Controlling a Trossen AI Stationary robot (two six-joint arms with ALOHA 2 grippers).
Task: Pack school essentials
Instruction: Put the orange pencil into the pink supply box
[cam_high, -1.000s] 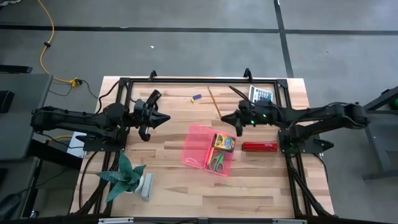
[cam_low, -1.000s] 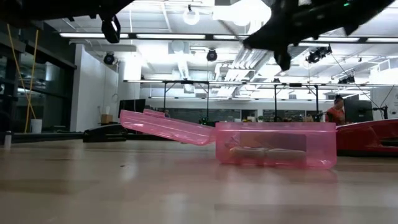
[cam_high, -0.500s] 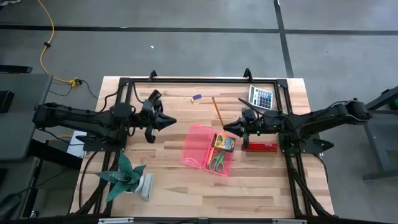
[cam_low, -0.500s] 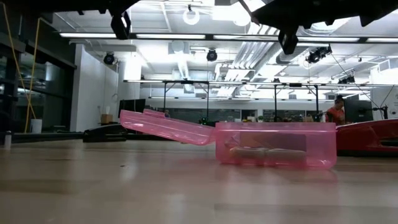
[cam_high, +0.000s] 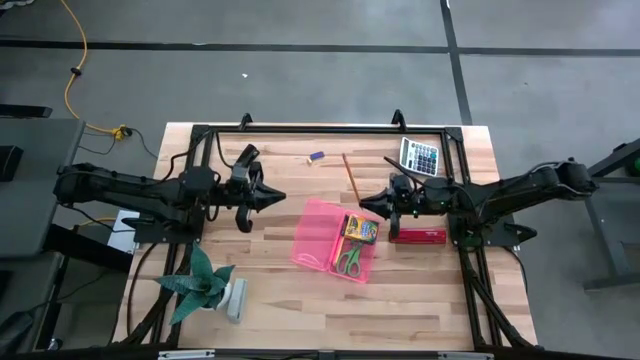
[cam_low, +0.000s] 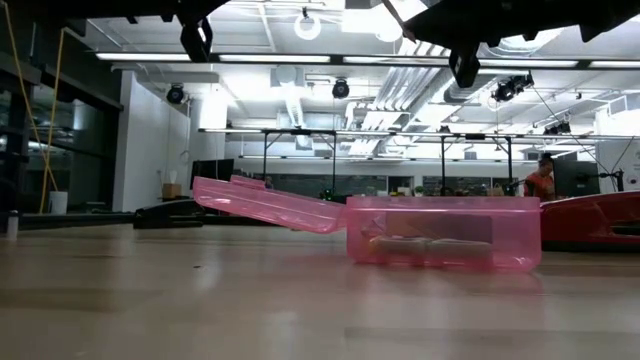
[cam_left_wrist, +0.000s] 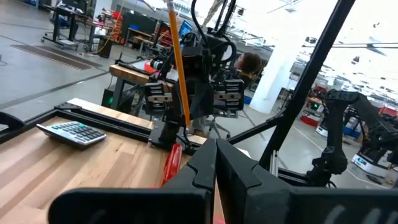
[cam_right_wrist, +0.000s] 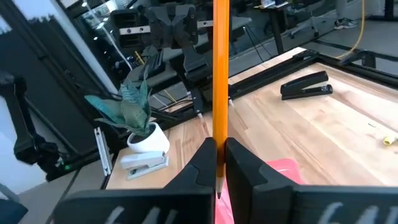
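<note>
My right gripper (cam_high: 366, 203) is shut on a thin orange pencil (cam_high: 350, 177) above the table, just beyond the far right corner of the open pink box (cam_high: 318, 232). The box holds a crayon box (cam_high: 360, 229) and green-handled scissors (cam_high: 347, 261). Its lid (cam_low: 265, 203) tilts up off the table on its left. My left gripper (cam_high: 274, 197) is shut and empty, in the air left of the box. A small blue eraser (cam_high: 316, 156) lies on the table near the far edge. My right gripper pinches the orange pencil near one end (cam_right_wrist: 221, 140) between its two fingers (cam_right_wrist: 199, 163). The fingers come level from the table's right and lie across the pencil. The pencil is lifted clear, and its long free part (cam_high: 347, 168) reaches toward the far edge.
A calculator (cam_high: 420, 154) lies at the far right and a red case (cam_high: 418, 236) right of the box. A potted plant (cam_high: 200, 283) and a grey stapler (cam_high: 236, 299) stand at the near left. A black frame (cam_high: 300, 130) runs round the table.
My right gripper has gone up and toward the near edge with the pencil, which has left the table and hangs clear. My left gripper has shifted a little toward the table's right, toward the box. Only the right one is still moving.
</note>
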